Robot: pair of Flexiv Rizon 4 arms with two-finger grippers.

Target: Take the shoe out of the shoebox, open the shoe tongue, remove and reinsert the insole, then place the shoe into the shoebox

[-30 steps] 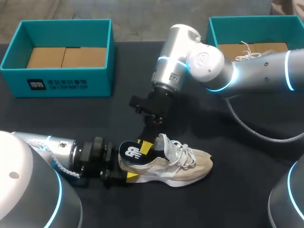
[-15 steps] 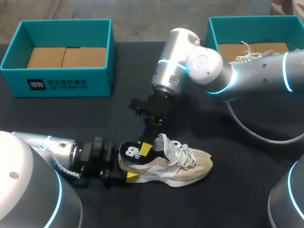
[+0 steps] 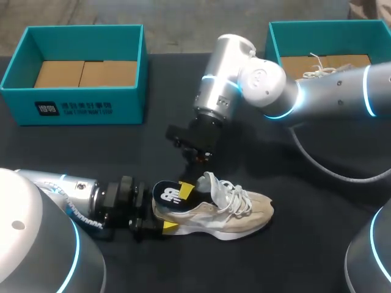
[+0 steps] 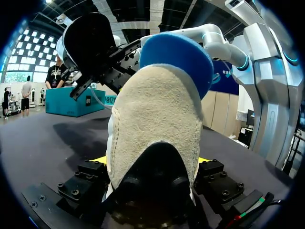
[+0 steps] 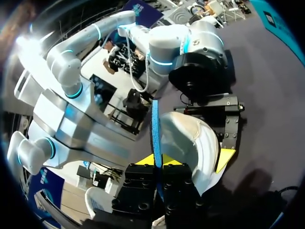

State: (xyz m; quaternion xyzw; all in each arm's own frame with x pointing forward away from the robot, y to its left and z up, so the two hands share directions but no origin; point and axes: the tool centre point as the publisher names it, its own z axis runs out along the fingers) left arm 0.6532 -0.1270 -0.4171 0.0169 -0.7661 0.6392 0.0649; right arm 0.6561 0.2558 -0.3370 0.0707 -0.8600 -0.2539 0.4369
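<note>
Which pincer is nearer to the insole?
Right. The right pincer is shut on the insole; the left pincer clamps the heel of the sneaker, lower down.

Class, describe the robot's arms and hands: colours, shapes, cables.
The left arm and right arm are silver-white rounded tubes with glowing cyan rings. A grey hose trails from the right; a coiled cable wraps the left wrist. The left hand and right hand are black bolted blocks, yellow-tipped.

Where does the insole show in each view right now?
Head view: insole sticks up from the heel of the shoe, gripped by the right pincer.
Left wrist view: blue insole above the heel, ahead of the left pincer.
Right wrist view: insole edge-on between its own pincer's tips.
Shared landmark: the beige shoe heel.
</note>
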